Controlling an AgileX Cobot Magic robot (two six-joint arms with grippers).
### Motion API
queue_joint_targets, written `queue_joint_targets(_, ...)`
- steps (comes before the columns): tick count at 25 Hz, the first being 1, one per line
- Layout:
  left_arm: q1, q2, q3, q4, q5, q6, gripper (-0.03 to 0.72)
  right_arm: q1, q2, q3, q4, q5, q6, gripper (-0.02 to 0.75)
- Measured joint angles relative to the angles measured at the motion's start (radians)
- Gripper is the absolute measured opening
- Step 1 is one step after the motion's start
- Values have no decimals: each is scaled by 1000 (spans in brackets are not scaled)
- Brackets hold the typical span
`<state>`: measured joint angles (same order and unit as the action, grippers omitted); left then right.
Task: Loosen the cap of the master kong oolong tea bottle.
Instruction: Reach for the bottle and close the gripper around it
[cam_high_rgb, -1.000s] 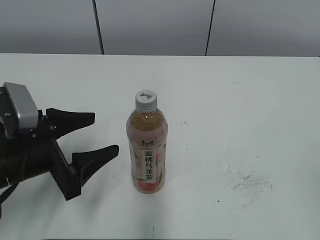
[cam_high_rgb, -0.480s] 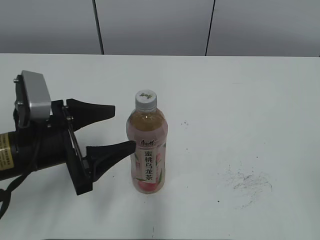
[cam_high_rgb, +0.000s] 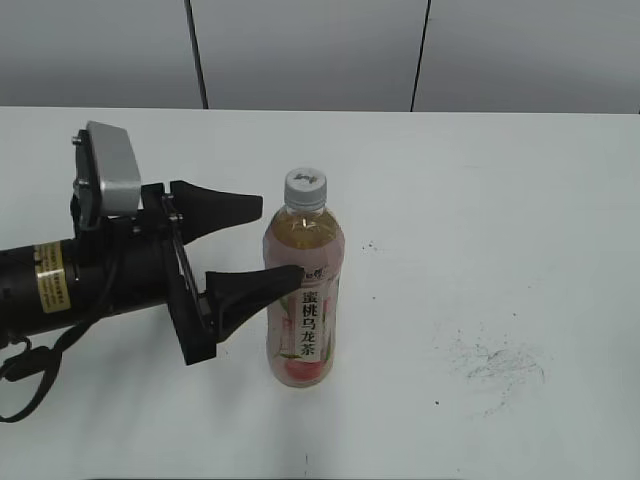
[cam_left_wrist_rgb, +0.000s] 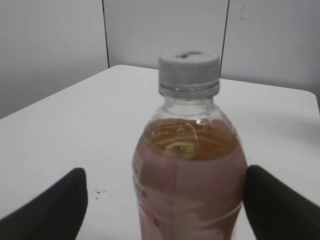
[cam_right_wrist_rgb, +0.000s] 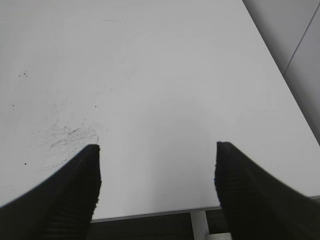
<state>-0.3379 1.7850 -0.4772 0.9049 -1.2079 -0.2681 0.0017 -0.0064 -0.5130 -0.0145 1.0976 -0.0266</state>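
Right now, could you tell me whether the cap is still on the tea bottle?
On. The cap sits squarely atop the upright tea bottle, its ring against the neck.

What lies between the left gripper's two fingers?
The tea bottle stands between the open left gripper's fingers, plainest in the left wrist view; contact cannot be told.

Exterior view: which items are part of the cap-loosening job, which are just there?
Part of the job:
- master kong oolong tea bottle, upright
- cap, on the bottle
- left pincer, open, fingers either side of the bottle

Just there:
- table
- dark scuff marks on the table
- right pincer, open over bare table
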Motion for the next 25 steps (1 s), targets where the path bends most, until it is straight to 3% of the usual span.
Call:
queue_joint_targets(5, -46, 17, -10, 16, 2, -5, 564, 0, 0, 0, 0, 0, 0, 536)
queue_joint_targets(13, -52, 21, -20, 14, 2, -11, 564, 0, 0, 0, 0, 0, 0, 536)
queue_joint_targets(25, -129, 108, -119, -10, 1, -27, 564, 0, 0, 0, 0, 0, 0, 536)
